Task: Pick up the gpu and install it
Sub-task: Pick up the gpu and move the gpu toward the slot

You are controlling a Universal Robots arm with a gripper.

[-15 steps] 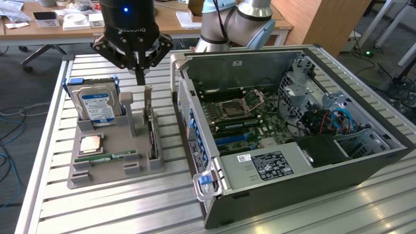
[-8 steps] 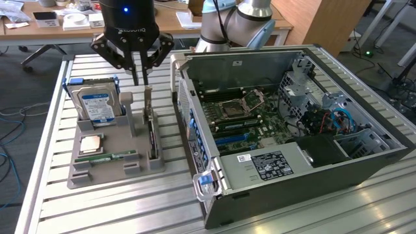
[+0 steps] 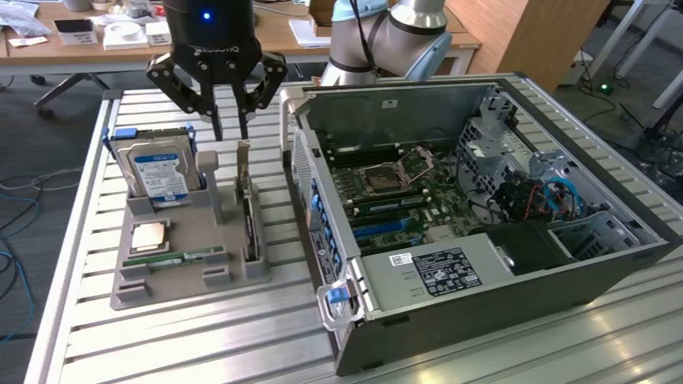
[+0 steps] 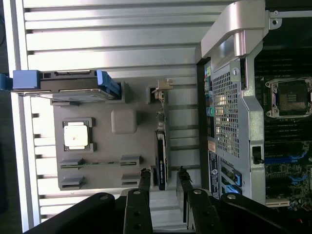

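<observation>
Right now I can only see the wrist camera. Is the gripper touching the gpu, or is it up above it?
Observer: In the exterior view the gripper hangs open just above the gpu, over its bracket end. I see no contact.
Operator: Is the gpu lying down flat?
Observer: No, it stands on edge in the grey holder.
Operator: What's deeper inside the computer?
Observer: Inside the computer case sits a grey power supply with a white label.

Hard drive (image 3: 158,170), CPU (image 3: 147,235), memory stick (image 3: 176,258)
</observation>
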